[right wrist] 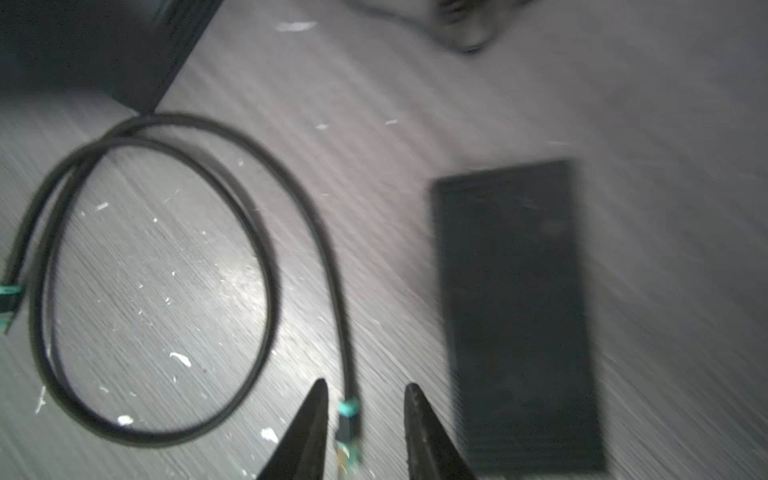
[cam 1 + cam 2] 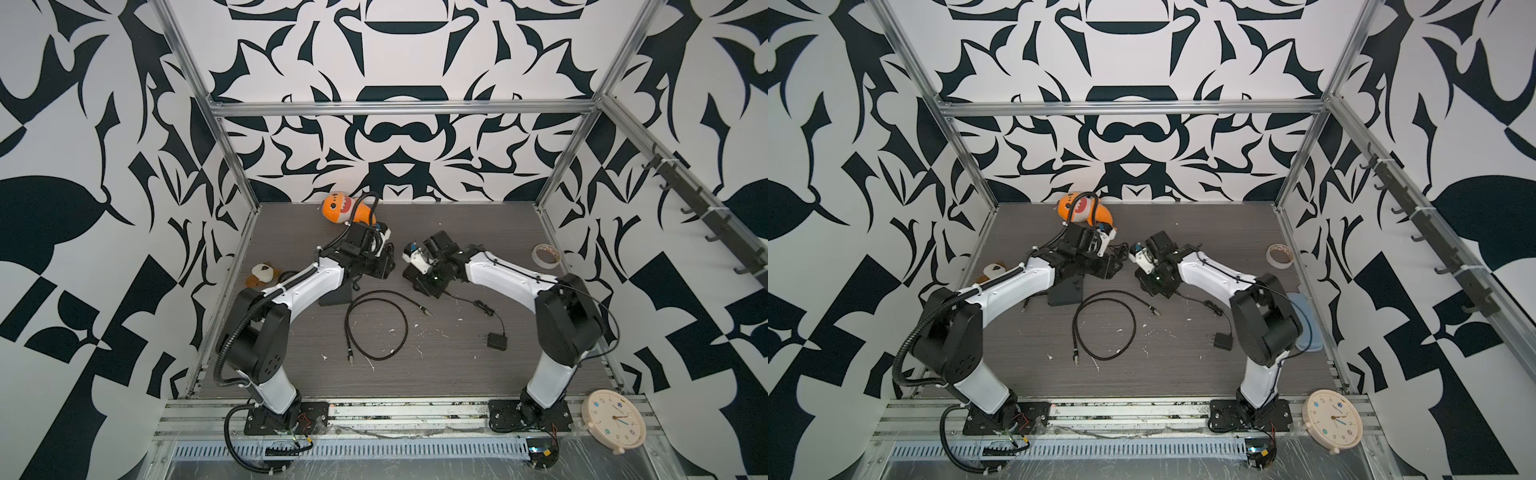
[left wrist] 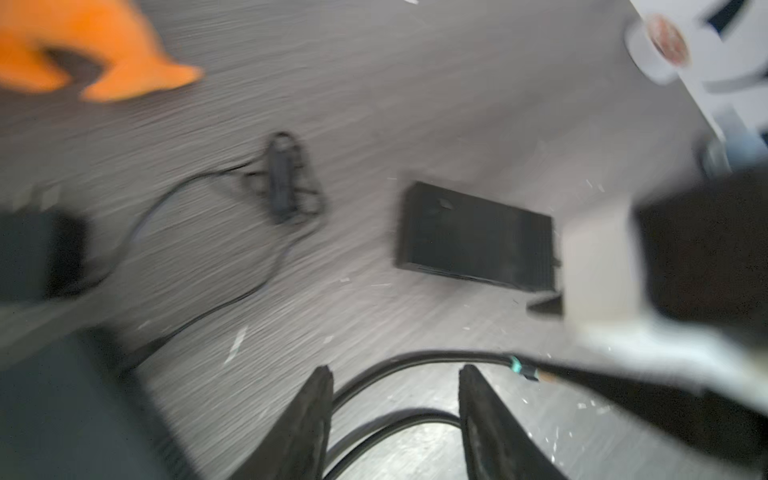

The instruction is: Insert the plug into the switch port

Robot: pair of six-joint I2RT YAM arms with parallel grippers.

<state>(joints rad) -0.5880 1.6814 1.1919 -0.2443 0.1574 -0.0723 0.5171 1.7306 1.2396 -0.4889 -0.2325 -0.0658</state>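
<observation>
In a top view the plug (image 2: 426,309) lies on the worktop (image 2: 457,365) right of centre, apart from the switch (image 2: 336,297), and the right hand (image 1: 365,382) hovers clear of it, narrowly parted and ungripping while the left hand (image 3: 395,368) is half-spread and empty, so an off-centre pinch could spin the plug or drag its cable (image 1: 340,299).

Coiled black cable (image 2: 347,332) mid-table, black switch (image 2: 337,297) beside left arm (image 2: 307,282), clock (image 2: 613,417) front-right

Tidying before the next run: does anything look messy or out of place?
White flecks litter the table around the cable, like leftover debris. A clock sits on the front rail, off the table. No damage shows.
</observation>
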